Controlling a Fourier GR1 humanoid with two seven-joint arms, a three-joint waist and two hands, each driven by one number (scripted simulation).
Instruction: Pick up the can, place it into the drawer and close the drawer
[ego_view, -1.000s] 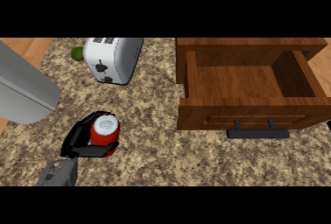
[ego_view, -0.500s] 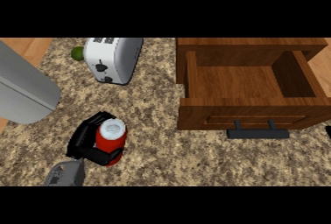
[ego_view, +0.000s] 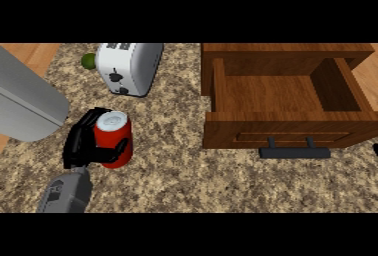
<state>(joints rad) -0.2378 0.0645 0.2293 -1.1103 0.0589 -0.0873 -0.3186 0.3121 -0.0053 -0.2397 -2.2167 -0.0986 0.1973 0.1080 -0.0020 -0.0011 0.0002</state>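
In left hand: one can; on counter: one drawer (ego_view: 284, 100).

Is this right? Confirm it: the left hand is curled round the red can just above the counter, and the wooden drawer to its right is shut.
Not quite. The drawer is open, not shut: the head view looks straight down into its bare wooden inside, handle toward the robot. The rest holds: the left hand is curled round the red can just above the counter.
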